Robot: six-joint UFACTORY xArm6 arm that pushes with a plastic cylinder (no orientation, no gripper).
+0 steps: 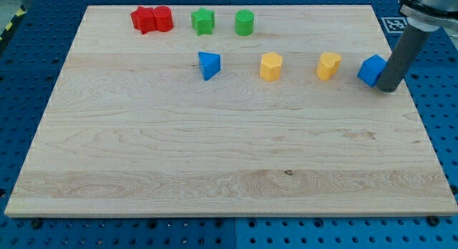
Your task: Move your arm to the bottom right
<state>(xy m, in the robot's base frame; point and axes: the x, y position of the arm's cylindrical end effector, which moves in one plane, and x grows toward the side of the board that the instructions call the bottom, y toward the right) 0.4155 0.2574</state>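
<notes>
my tip (387, 89), the blunt lower end of a smooth dark rod with no fingers to open or close, was seen at the right edge of the board, touching or just beside the right face of a blue cube (371, 70). further left in the same row, two yellow blocks were placed, one heart-like (328, 66) and one roughly hexagonal (271, 66), then a blue triangular block (209, 65). at the far left, a red star-like block (145, 20) was pressed against a red cylinder (163, 18); beside them a green star-like block (202, 21) and a green cylinder (245, 22) were set. the pale grained wooden board (215, 163) was laid on a blue perforated table (444, 120). the bottom right corner (422, 199) was well apart from the tip.
</notes>
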